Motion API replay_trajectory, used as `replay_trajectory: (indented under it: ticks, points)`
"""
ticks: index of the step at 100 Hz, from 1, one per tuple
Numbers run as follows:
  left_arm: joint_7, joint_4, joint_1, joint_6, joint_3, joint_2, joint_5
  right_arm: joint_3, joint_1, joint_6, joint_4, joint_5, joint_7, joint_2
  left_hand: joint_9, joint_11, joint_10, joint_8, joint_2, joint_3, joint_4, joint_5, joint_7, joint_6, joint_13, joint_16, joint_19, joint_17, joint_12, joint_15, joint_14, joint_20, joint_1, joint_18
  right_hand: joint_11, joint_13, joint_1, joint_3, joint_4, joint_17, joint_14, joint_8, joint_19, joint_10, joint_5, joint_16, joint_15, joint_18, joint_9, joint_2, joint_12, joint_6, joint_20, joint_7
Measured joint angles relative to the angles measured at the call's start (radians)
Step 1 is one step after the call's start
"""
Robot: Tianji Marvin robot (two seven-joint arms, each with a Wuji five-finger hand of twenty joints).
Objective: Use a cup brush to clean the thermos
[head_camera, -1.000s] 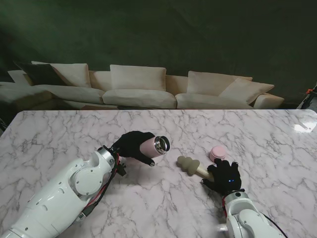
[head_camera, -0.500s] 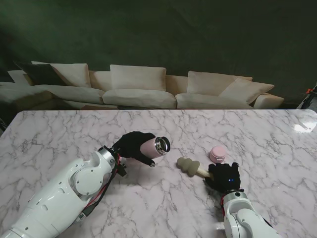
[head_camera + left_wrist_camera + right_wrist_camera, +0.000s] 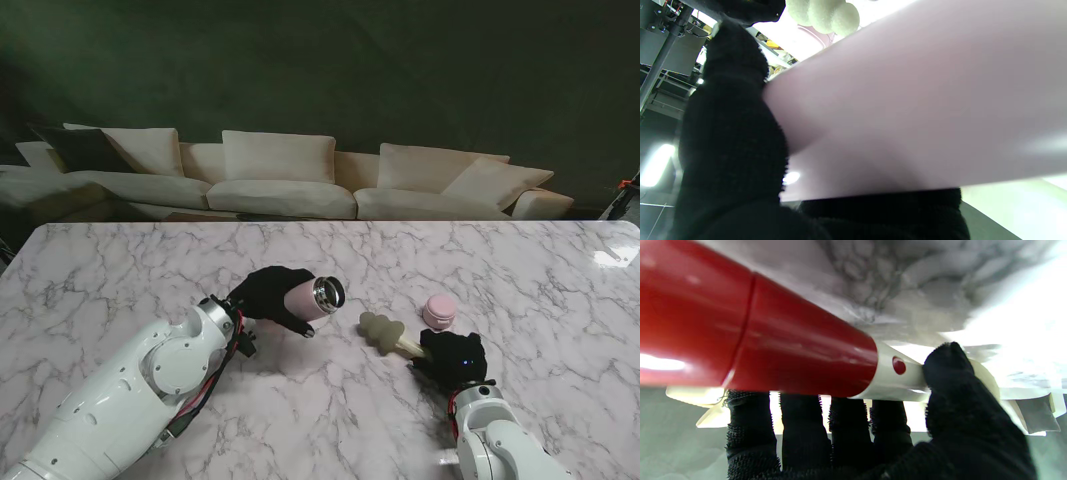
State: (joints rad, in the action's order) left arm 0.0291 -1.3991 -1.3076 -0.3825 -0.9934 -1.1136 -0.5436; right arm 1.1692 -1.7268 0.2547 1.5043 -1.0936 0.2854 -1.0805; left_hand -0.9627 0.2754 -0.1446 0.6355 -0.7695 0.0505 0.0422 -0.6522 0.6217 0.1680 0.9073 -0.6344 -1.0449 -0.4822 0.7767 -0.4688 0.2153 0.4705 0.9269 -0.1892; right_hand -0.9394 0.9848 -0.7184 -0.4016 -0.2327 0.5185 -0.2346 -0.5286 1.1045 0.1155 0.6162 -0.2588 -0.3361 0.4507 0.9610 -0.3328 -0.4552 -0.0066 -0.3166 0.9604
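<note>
Near the middle of the white marble desk [image 3: 120, 270], the left hand [image 3: 268, 292] is gripping the pink open-mouthed thermos [image 3: 313, 296] tilted. The right hand [image 3: 452, 355] is closing around the red-handled, cream sponge-headed cup brush [image 3: 382, 332]; scrubbing is not yet starting, the pink lid [image 3: 439, 309] already lying off.

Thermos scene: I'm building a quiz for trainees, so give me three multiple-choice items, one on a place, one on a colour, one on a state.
1. Where is the pink lid?
A) on the table beyond the right hand
B) on the thermos
C) in the left hand

2. The cup brush handle colour in the right wrist view?
A) blue
B) red
C) black

3. The thermos is:
A) capped
B) standing on the table
C) open, held by the left hand

Answers: A, it lies beside the brush; B, red grip; C, open metal mouth.
</note>
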Motion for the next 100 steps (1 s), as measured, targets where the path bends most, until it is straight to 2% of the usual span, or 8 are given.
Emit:
replay_trajectory:
  ticks: [9,17,37,44,47,55,73,100]
  points:
    - [0.001,0.000,0.000,0.000,0.001,0.000,0.000,0.008,-0.002,-0.009,0.008,0.000,-0.001,0.001,0.000,0.000,0.000,0.000,0.000,0.000,0.000,0.000,0.000,0.000,0.000,0.000,0.000,0.000,0.000,0.000,0.000,0.000,0.000,0.000,-0.052,0.160,0.000,0.003,0.000,0.108,-0.009,-0.006,0.052,0.020,-0.007,-0.042,-0.129,0.002,0.000,0.000,-0.030,0.000,0.009,0.016]
    - [0.001,0.000,0.000,0.000,0.001,0.000,0.001,0.012,-0.005,-0.015,0.008,0.001,-0.003,0.001,0.000,0.000,0.000,0.000,0.000,0.000,0.000,0.000,0.000,0.000,0.000,0.000,0.000,0.000,0.000,0.000,0.000,0.000,0.000,0.000,-0.093,0.262,0.000,0.005,0.000,0.191,0.044,-0.011,0.097,0.031,-0.007,-0.098,-0.265,0.000,0.000,0.000,-0.057,0.000,0.011,0.026]
    - [0.002,0.000,-0.001,0.000,0.002,0.000,0.001,0.023,-0.019,-0.032,0.013,-0.003,-0.026,0.003,0.000,0.002,0.000,0.000,0.000,0.000,0.000,0.000,0.000,0.000,0.000,0.000,0.000,0.000,0.000,0.000,0.000,0.000,0.000,0.000,-0.164,0.273,0.000,0.012,0.000,0.325,0.076,-0.025,0.203,0.029,-0.007,-0.222,-0.586,-0.008,0.022,0.000,-0.119,0.000,0.019,0.053]
    - [0.002,0.000,-0.001,0.000,0.002,0.000,0.001,0.039,-0.029,-0.065,0.024,-0.028,-0.038,0.004,0.000,0.002,0.000,0.000,0.000,0.000,0.000,0.000,0.000,0.000,0.000,0.000,0.000,0.000,0.000,0.000,0.000,0.000,0.000,0.000,-0.177,0.272,0.000,0.019,0.000,0.363,0.105,-0.025,0.257,0.002,-0.007,-0.280,-0.732,-0.018,0.055,0.000,-0.141,-0.005,-0.011,0.067]
    - [0.002,0.000,-0.001,0.000,0.002,0.000,0.001,0.051,-0.036,-0.087,0.030,-0.049,-0.044,0.005,0.001,0.006,0.000,0.000,0.000,0.000,0.000,0.000,0.000,0.000,0.000,0.000,0.000,0.000,0.000,0.000,0.000,0.000,0.000,0.000,-0.178,0.272,0.000,0.019,0.013,0.382,0.131,-0.024,0.280,-0.023,-0.007,-0.305,-0.799,-0.023,0.056,0.000,-0.147,-0.016,-0.023,0.068]
    - [-0.002,0.000,0.000,0.000,0.003,0.000,0.001,0.090,-0.059,-0.140,0.059,-0.084,-0.059,0.008,0.002,0.009,0.000,0.000,0.000,0.000,0.000,0.000,0.000,0.000,0.000,0.000,0.000,0.000,-0.001,0.000,0.000,0.000,0.000,0.000,-0.186,0.272,0.000,0.019,0.023,0.436,0.152,0.003,0.352,-0.033,-0.006,-0.355,-0.909,-0.041,0.081,0.000,-0.166,-0.016,-0.055,0.069]
    - [-0.019,0.007,0.012,0.001,0.021,0.003,-0.001,0.182,-0.127,-0.227,0.175,-0.107,-0.124,0.016,0.002,0.009,0.000,0.000,0.000,0.000,0.000,0.000,-0.001,0.000,0.000,0.000,0.000,0.000,-0.001,0.000,0.000,0.000,0.000,0.000,-0.186,0.270,0.002,0.015,0.024,0.542,0.175,0.037,0.470,-0.040,-0.006,-0.392,-0.970,-0.074,0.103,0.000,-0.168,-0.016,-0.099,0.069]
    - [-0.032,0.026,0.044,0.003,0.050,0.007,-0.018,0.329,-0.185,-0.419,0.331,-0.125,-0.237,0.018,0.002,0.009,0.000,0.000,0.000,0.000,0.000,0.000,-0.001,0.000,0.000,0.000,0.000,0.000,-0.001,0.000,0.000,0.001,0.000,0.000,-0.186,0.269,0.004,-0.002,0.024,0.569,0.185,0.054,0.553,-0.041,-0.006,-0.434,-0.975,-0.108,0.117,0.000,-0.168,-0.016,-0.148,0.069]
